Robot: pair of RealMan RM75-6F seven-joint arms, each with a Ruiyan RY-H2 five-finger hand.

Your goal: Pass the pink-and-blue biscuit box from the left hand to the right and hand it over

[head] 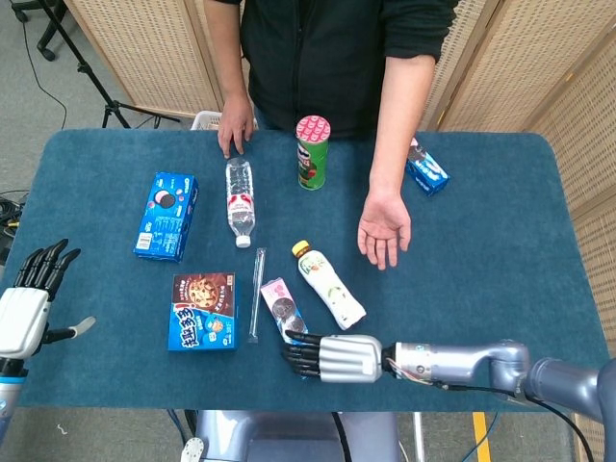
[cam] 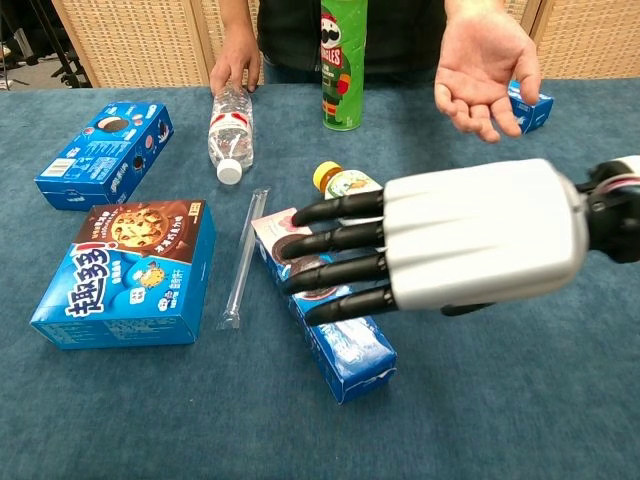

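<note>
I am only starting: the pink-and-blue biscuit box [cam: 325,300] is lying flat on the table [head: 500,221] under my right hand [head: 332,358], whose fingers [cam: 335,240] are stretched out flat and gripping nothing. My left hand [head: 27,313] is hanging spread and empty, well apart from the box, so lifting, passing and handing over are all left. My right hand is hiding much of the box, so I cannot tell whether I am touching it.

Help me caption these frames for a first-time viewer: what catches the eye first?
The right hand fills the chest view, fingers spread over the pink-and-blue biscuit box lying near the table's front edge. Beyond it, a person's open palm waits face-up beside the green chips can. The left hand hovers open at the table's far left edge.
</note>
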